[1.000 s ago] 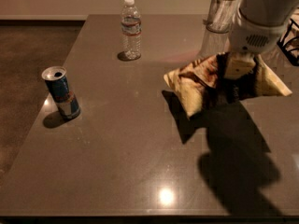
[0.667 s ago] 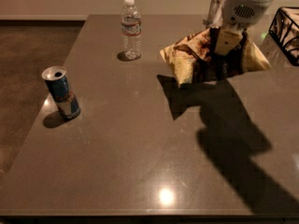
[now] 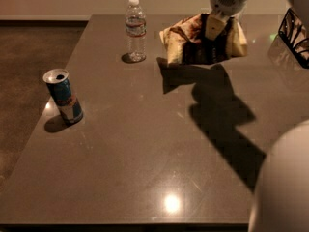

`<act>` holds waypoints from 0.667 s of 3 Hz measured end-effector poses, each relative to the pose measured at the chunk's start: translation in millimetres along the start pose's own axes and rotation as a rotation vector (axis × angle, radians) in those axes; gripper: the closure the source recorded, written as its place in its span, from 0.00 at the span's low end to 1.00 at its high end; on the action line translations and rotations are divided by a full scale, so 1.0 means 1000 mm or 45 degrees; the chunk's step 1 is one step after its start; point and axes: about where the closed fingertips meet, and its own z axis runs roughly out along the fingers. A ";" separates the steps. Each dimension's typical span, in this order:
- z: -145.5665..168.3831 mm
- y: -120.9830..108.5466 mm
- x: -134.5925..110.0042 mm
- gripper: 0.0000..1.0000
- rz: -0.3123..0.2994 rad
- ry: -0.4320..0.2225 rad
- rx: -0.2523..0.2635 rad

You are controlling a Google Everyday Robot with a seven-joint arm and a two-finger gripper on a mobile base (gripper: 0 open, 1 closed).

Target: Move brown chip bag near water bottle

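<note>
The brown chip bag (image 3: 186, 40) is a crinkled dark-brown and cream foil bag held off the table at the back, with its shadow on the tabletop below it. My gripper (image 3: 216, 36) is shut on the bag's middle, coming down from the white arm at the top right. The water bottle (image 3: 136, 29) is clear with a white cap and a blue-red label band. It stands upright at the back of the table, just left of the bag with a small gap between them.
A blue-silver drink can (image 3: 63, 95) stands upright near the table's left edge. A black wire basket (image 3: 296, 35) sits at the right edge. The dark table (image 3: 145, 153) stretches to the front. A white part of the robot (image 3: 285, 182) fills the bottom right corner.
My gripper has carried the chip bag away from me and to the left, closer to the water bottle. The bottle and the can have not moved.
</note>
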 end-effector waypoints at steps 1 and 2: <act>0.044 -0.004 -0.023 1.00 0.051 -0.010 -0.025; 0.067 -0.002 -0.032 1.00 0.079 -0.005 -0.045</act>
